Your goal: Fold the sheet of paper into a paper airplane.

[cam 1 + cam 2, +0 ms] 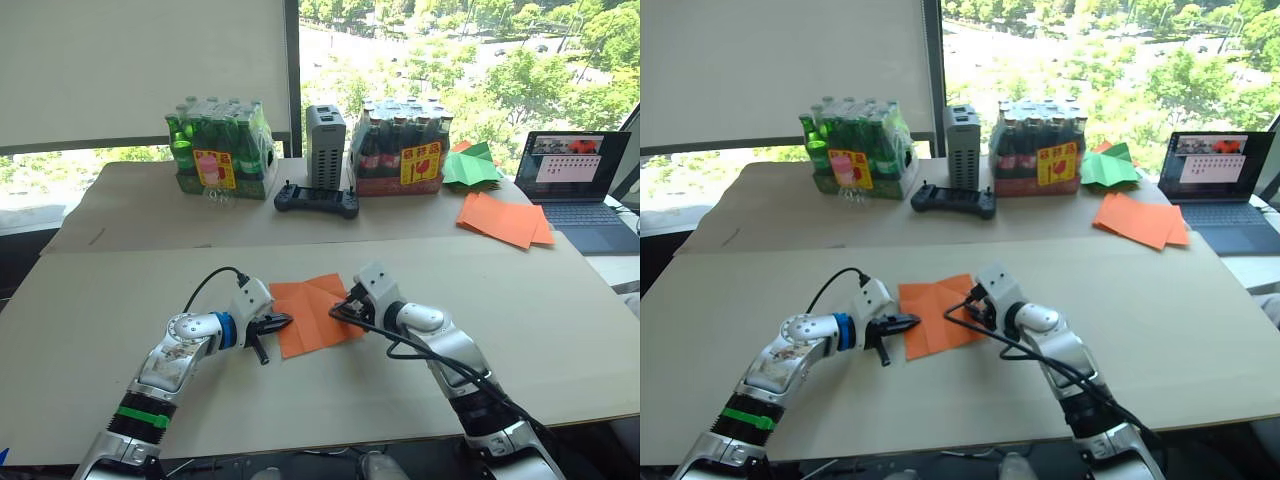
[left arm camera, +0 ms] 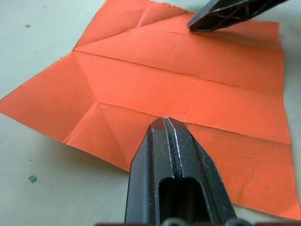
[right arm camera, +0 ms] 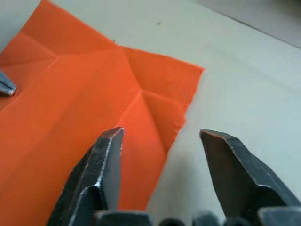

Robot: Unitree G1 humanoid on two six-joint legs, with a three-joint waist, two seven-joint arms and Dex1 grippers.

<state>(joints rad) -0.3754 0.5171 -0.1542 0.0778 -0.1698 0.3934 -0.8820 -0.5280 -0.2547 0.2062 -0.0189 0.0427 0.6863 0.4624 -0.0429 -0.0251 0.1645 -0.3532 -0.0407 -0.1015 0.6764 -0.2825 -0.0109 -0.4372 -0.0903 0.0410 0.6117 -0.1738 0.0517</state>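
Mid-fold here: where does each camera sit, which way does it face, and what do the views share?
Left and right eye views: on the head, looking forward and down at the table; both arms show.
Left wrist view: on the left arm, along the shut left gripper at the sheet of paper.
Right wrist view: on the right arm, along the open right gripper at the sheet's edge.
Shared: the creased orange sheet; each wrist view catches the other gripper's tip.

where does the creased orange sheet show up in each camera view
Left eye view: the thin bright orange paper sheet lies low centre on the table.
Right eye view: low centre, slightly further left.
Left wrist view: spread across the frame.
Right wrist view: left half.
Shared landmark: the left end effector at its edge.
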